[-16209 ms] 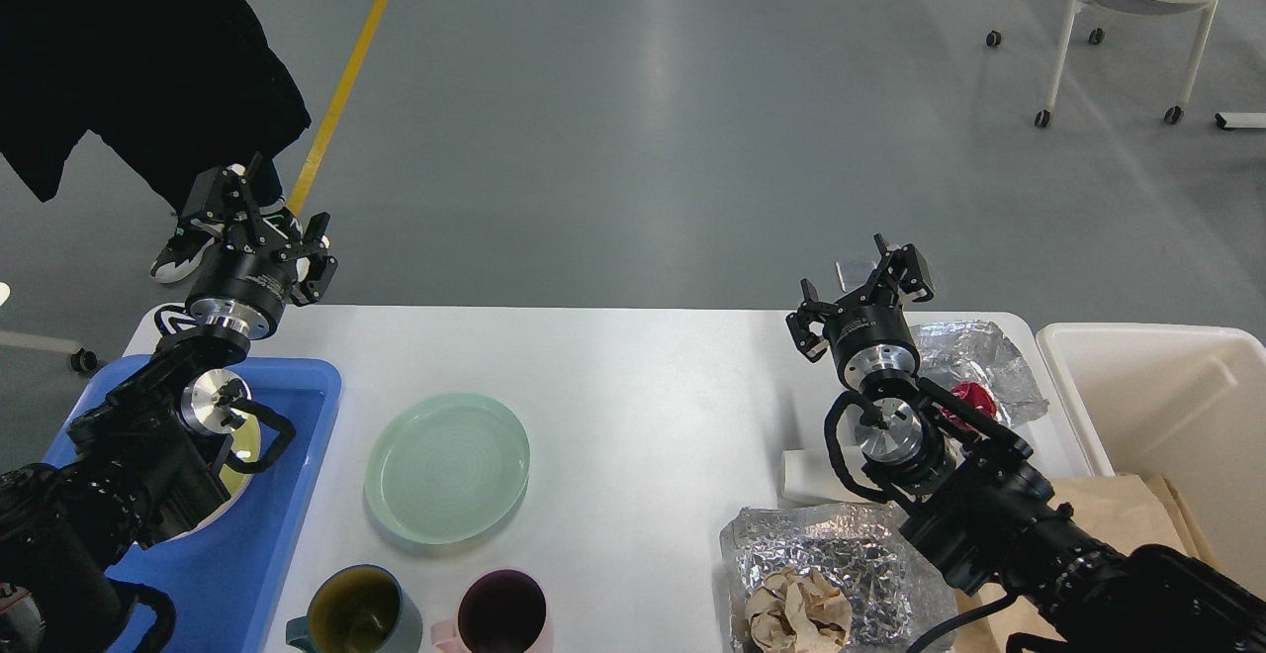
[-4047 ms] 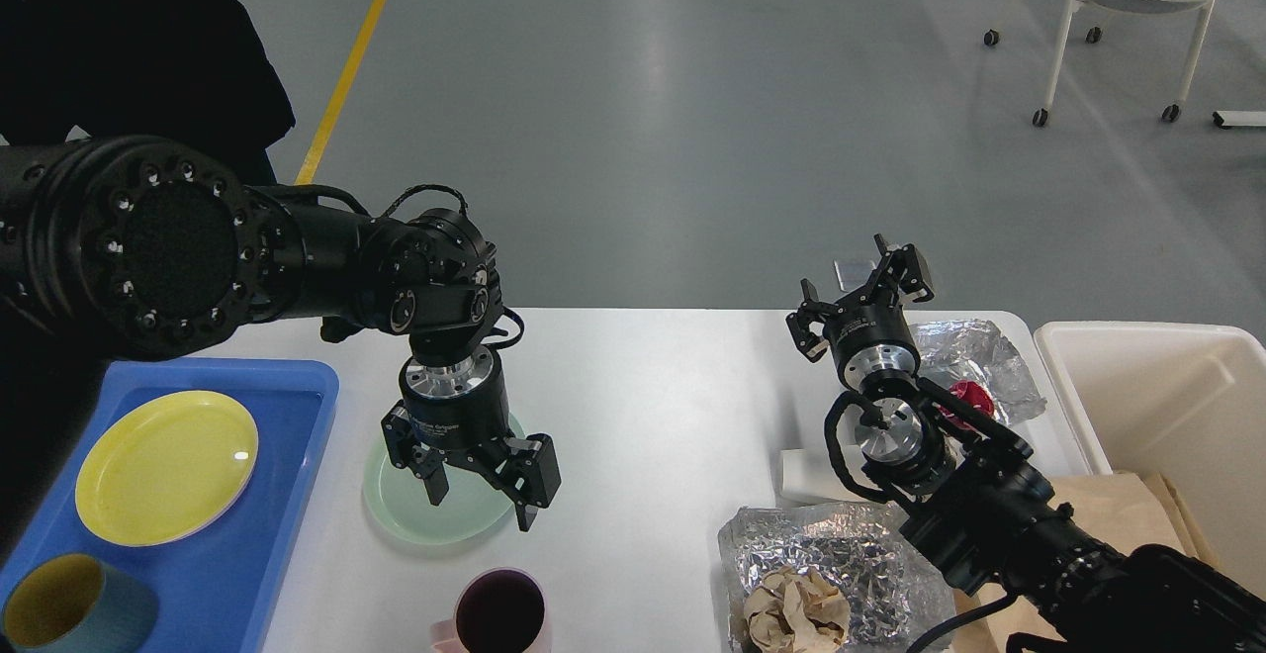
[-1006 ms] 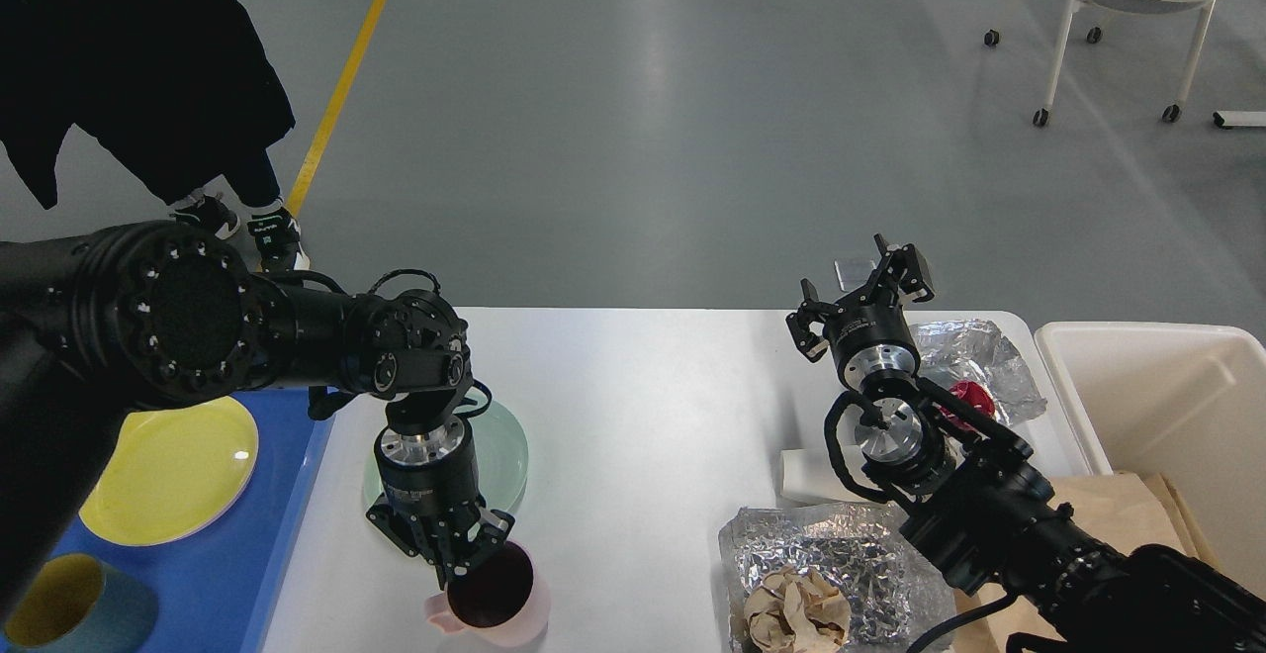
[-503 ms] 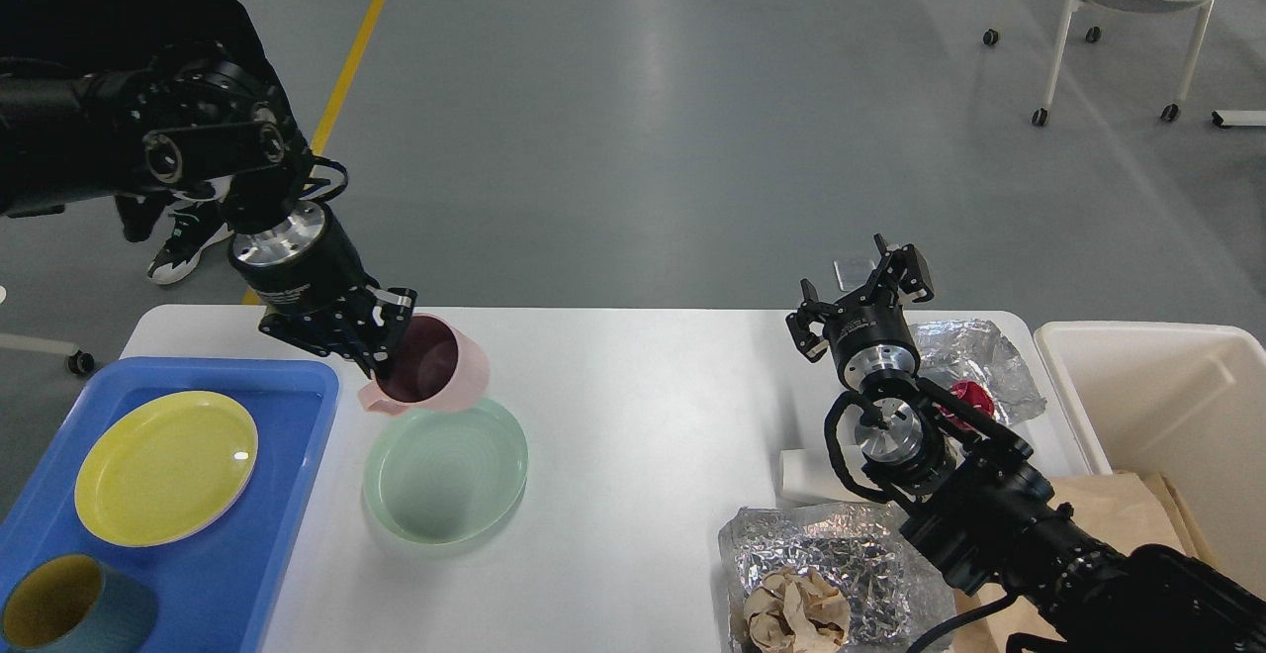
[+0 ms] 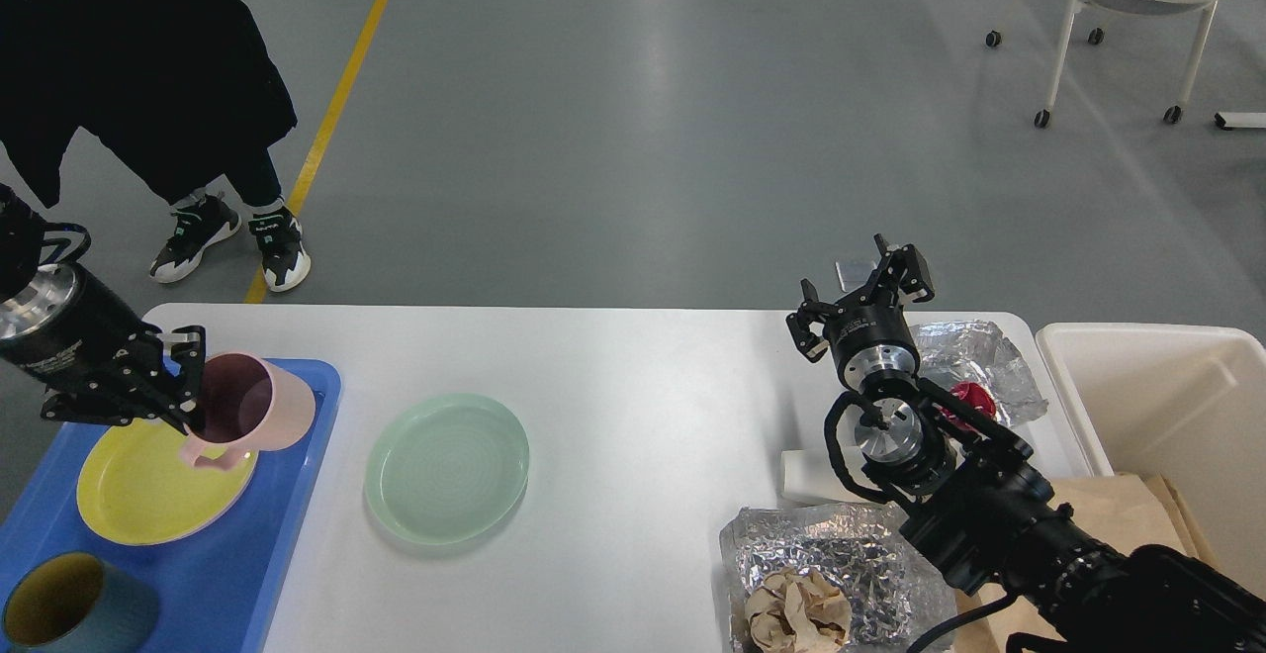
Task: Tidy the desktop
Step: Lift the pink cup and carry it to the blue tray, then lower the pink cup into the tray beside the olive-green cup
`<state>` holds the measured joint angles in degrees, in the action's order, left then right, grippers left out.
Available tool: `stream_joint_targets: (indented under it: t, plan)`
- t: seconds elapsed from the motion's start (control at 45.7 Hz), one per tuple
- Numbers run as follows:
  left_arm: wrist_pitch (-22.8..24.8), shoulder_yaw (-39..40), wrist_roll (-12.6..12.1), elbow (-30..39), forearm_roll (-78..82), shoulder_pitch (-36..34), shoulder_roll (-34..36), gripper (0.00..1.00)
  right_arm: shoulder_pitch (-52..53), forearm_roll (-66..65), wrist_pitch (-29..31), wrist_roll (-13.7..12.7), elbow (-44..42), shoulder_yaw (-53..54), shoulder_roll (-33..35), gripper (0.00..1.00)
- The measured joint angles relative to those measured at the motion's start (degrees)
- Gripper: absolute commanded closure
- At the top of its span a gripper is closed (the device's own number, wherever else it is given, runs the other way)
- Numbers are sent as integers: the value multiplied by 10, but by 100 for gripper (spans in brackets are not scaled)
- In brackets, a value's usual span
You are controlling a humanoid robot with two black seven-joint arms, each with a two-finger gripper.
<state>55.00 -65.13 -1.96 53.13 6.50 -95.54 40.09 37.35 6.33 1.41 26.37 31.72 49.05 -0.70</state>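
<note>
The white desktop (image 5: 633, 376) spans the middle of the head view. My left gripper (image 5: 186, 391) is shut on the rim of a pink mug (image 5: 252, 411), holding it tilted above the blue tray (image 5: 287, 495) and the yellow plate (image 5: 148, 490). A pale green plate (image 5: 447, 467) lies on the desktop right of the tray. A teal mug (image 5: 59, 618) stands in the tray's near corner. My right gripper (image 5: 868, 285) is open above the far right edge, holding nothing.
Crumpled foil with a red item (image 5: 974, 366) lies at the far right. More foil holding crumpled brown paper (image 5: 821, 584) lies near the front. A white block (image 5: 806, 475) sits between them. A cream bin (image 5: 1157, 425) stands beside the table. A person's legs (image 5: 227, 228) stand at far left.
My left gripper carried the pink mug left, from above the green plate to over the blue tray and yellow plate. The right arm stayed still.
</note>
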Motion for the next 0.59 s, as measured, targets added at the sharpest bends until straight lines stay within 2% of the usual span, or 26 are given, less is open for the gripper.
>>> stream_joint_targets:
  t: [0.219,0.437,0.591]
  plan:
    - [0,7,13,1,-5,59,26,100,0,0,0,0,0,0,0,0]
    - [0,8,76,1,-14,129,31,100,0,0,0,0,0,0,0,0]
    - [0,7,92,1,-14,158,36,100,0,0,0,0,0,0,0,0]
